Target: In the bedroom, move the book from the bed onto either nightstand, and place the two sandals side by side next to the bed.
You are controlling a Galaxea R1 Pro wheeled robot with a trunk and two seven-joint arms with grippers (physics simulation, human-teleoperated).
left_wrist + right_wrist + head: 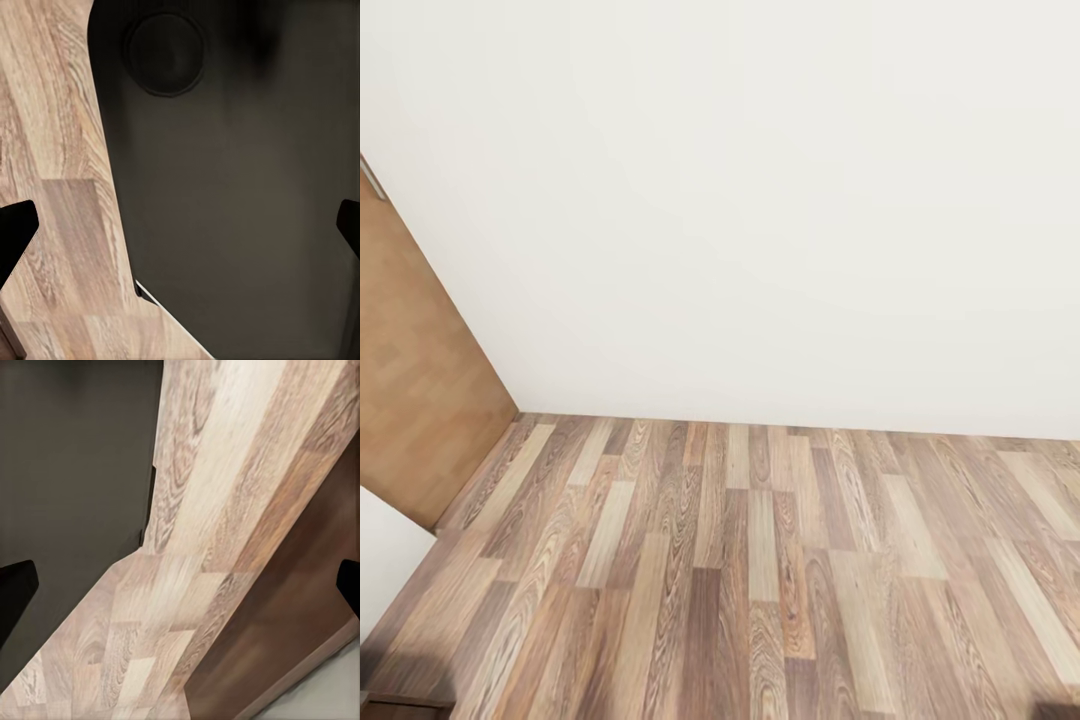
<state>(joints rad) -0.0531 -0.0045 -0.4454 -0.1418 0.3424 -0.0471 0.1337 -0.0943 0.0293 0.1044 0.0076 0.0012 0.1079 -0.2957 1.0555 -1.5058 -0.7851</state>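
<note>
I face a corner of the bedroom: a bare white wall (760,200) meets the brown wood-plank floor (760,580). The book, bed, nightstand and sandals are out of view. In the left wrist view my left gripper (180,225) is open, its dark fingertips (15,225) far apart at the picture's edges, with nothing between them. My right gripper (180,585) is likewise open and empty above the floor planks (225,510).
A brown wooden door (420,400) stands at the left, against the side wall. My own dark body (240,187) hangs close under the left gripper and beside the right one (75,472). A pale strip (330,690) edges a dark brown surface.
</note>
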